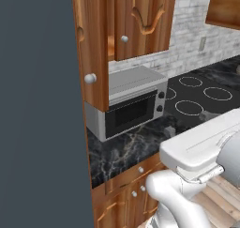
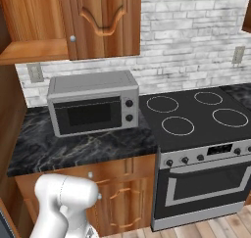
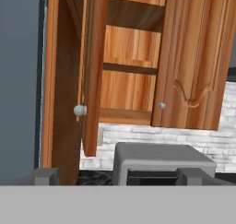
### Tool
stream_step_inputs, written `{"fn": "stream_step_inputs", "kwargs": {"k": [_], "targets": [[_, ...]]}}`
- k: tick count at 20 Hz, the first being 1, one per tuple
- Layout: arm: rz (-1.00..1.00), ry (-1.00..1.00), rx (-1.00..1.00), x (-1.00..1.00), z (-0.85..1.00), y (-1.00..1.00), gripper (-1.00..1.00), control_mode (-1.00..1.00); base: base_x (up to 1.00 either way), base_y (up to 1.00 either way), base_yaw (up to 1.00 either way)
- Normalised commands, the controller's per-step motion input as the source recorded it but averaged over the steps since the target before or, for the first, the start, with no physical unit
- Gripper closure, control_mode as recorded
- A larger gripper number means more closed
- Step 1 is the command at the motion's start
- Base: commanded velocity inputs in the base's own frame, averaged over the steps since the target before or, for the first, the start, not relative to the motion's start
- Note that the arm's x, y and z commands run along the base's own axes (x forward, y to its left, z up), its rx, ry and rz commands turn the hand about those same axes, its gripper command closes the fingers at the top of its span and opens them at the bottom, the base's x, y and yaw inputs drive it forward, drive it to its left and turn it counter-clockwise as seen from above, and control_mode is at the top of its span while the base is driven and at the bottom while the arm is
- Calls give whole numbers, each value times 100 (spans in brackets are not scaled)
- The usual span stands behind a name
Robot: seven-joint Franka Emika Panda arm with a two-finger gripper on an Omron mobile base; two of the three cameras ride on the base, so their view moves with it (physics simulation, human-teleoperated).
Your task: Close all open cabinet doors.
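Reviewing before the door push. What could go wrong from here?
1. The open left cabinet door faces the hand camera nearly edge-on; a push could slip off its thin edge or catch the knob.
2. The microwave sits just below the door's lower edge; a low approach might hit it.
3. The open tool could straddle the door instead of pushing it.

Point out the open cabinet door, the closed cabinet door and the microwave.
open cabinet door (image 3: 91,80), hand view, on its thin leading edge above the knob
closed cabinet door (image 2: 105,21), right base view, on the carved arch panel
microwave (image 2: 88,113), right base view, on its dark glass door
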Motion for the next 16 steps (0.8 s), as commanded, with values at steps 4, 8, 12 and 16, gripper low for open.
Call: {"fn": "stream_step_inputs", "kwargs": {"k": [4,8,12,16], "targets": [[1,-28,0,-9,-7,0,-100,-100,0,0,0],[0,-7,5,0,-6,0,-100,-100,0,0,0],[-2,0,0,16,0,8,-100,-100,0,0,0],[-3,0,-1,36,0,28,-100,-100,0,0,0]]}}
